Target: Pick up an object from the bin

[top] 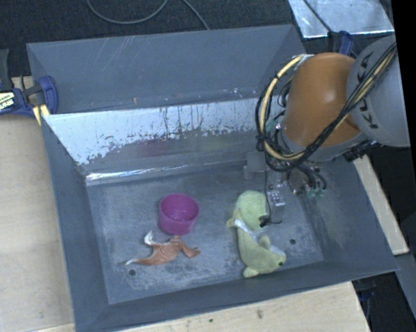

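grey metal bin (77,241), three loose things on its floor. arm enters from the right, with an orange cover (323,98) on the wrist and yellow and black cables looped round it. tool (275,210) is low in the right half of the bin, tip touching or just beside the upper right edge of a pale yellow-green soft toy (258,252). cannot tell whether the tool is open or closed, nor whether it has any grip on the toy. the toy lies right of centre, its rounded upper part by the tool and its longer body running down toward the near wall. a purple cup (178,212) sits near the middle, apart from the toy on its left. an orange lizard-shaped figure (166,253) lies flat just below the cup, toward the near left.
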You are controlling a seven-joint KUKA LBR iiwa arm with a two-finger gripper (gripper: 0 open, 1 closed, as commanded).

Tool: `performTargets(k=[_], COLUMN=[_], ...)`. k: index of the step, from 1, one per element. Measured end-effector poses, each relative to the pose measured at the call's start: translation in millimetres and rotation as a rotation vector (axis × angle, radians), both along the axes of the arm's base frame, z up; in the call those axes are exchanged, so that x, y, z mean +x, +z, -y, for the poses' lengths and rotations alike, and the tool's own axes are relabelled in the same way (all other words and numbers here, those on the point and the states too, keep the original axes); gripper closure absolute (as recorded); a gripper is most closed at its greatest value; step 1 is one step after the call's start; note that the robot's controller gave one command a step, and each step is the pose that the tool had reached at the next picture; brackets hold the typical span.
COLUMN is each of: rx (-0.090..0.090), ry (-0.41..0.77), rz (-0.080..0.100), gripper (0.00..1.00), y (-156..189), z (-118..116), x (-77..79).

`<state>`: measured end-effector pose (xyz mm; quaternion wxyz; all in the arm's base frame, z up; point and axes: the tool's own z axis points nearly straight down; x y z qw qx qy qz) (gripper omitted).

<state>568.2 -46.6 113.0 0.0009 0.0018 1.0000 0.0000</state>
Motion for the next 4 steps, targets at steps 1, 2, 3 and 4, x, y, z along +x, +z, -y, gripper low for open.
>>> performTargets(k=[1, 2, 3, 4], rx=[0.0, 0.0, 0.0, -0.001], ry=[-0.172, -0.23, -0.23, -0.23], rz=[0.006, -0.001, -0.001, 0.0], gripper=[0.0, 1.0, 1.0, 1.0], y=[-22, -38, -38, -36], z=[-15, -34, -34, -34], x=[-3.6, -1.3, -1.3, -1.4])
